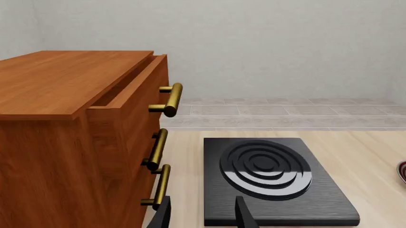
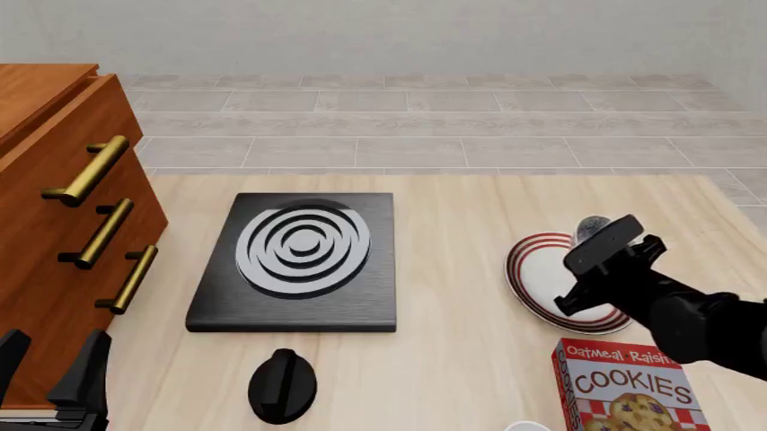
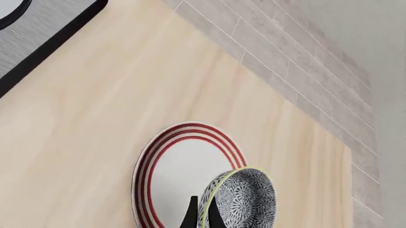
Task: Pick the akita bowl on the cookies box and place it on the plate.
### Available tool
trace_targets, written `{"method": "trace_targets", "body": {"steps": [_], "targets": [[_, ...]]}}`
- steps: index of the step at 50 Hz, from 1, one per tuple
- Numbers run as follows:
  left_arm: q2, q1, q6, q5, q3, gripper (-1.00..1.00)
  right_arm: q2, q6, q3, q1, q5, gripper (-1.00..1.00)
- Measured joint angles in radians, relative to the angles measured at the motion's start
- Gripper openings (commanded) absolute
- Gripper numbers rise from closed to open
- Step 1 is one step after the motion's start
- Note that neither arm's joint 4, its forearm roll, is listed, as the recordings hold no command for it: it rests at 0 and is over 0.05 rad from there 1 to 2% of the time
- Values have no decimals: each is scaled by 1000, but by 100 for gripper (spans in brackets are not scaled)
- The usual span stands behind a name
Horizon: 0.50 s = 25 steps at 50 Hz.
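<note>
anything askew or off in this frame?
Yes: the bowl is tipped up on edge, pinched at its rim by the right claw over the plate, not lying flat. The cabinet's top drawer also sits slightly open.

so the right arm's black gripper [image 2: 595, 241] hangs over the round white red-ringed plate [image 2: 533, 278], small speckled bowl [image 2: 591, 229] peeking behind it, red cardboard cookies box [image 2: 623, 386] just nearer the camera

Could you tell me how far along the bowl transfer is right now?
Done: the akita bowl is off the cookies box. In hand: the right gripper pinches its rim, holding it tilted above the plate. Left: lowering and releasing it. The left gripper is open, idle.
</note>
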Motion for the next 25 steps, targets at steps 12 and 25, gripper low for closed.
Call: {"method": "trace_targets", "body": {"steps": [12,25], "targets": [[0,0,0,0,0,100,30,-25,3,2,-27,-100],[0,0,0,0,0,100,68,-36,-4,2,-55,-100]]}}
